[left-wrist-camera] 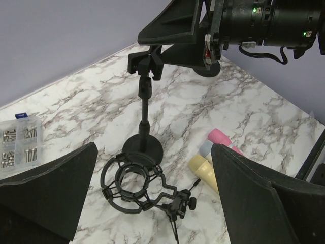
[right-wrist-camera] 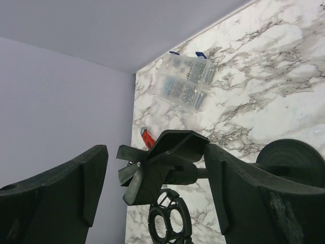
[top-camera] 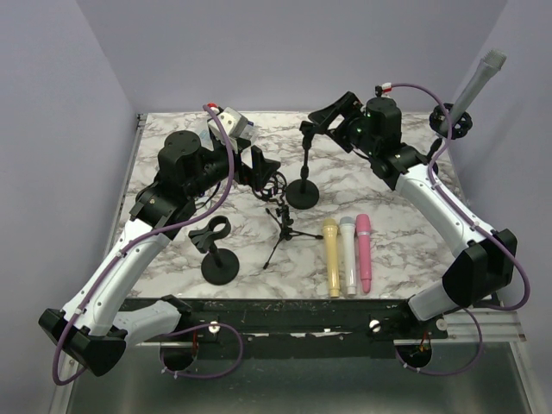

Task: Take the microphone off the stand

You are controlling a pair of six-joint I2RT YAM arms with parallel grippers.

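Observation:
A grey microphone [top-camera: 480, 78] sits tilted in a black holder [top-camera: 454, 121] at the table's far right edge, away from both grippers. My right gripper [top-camera: 325, 121] is open around the empty clip [right-wrist-camera: 162, 162] of a black round-base stand [top-camera: 303, 191]; the clip lies between its fingers [right-wrist-camera: 223, 183]. My left gripper [top-camera: 263, 171] is open and empty, above a black shock mount [left-wrist-camera: 131, 183] on a small tripod [top-camera: 283, 226]. In the left wrist view the right gripper [left-wrist-camera: 175, 30] hangs over the stand's clip [left-wrist-camera: 146, 63].
Yellow [top-camera: 331, 256], white [top-camera: 348, 254] and pink [top-camera: 364, 250] microphones lie side by side at the front. A second clip stand [top-camera: 217, 252] stands front left. A clear screw box [top-camera: 231, 122] sits at the back left, with a red-handled tool [right-wrist-camera: 147, 138] nearby.

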